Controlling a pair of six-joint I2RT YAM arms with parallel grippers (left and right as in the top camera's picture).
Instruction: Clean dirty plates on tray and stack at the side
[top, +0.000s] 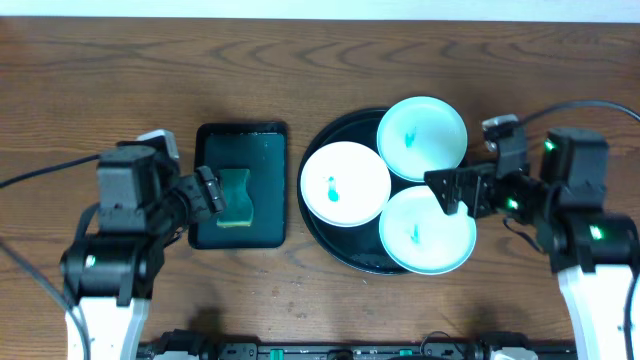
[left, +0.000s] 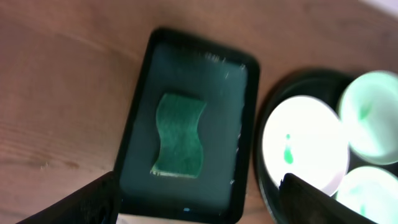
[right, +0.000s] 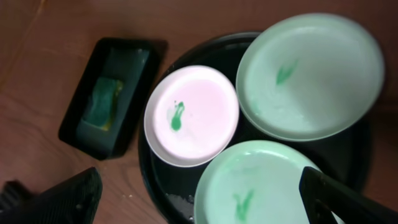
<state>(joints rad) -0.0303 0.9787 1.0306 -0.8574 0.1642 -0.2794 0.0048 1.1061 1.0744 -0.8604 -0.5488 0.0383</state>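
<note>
Three plates lie on the round black tray (top: 322, 228): a white plate (top: 345, 183) at the left, a mint plate (top: 421, 137) at the back and a mint plate (top: 428, 229) at the front. Each has a teal smear. My left gripper (top: 207, 191) is open over the left part of the dark green rectangular tray (top: 240, 185), beside the green sponge (top: 236, 198). My right gripper (top: 449, 189) is open above the gap between the two mint plates. In the right wrist view the front plate (right: 261, 186) lies between my open fingers (right: 205, 199).
The dark green rectangular tray (left: 186, 124) holds the sponge (left: 180, 134) and sits left of the black tray (left: 267, 180). Bare wooden table surrounds both. Cables run from each arm at the table's left and right sides.
</note>
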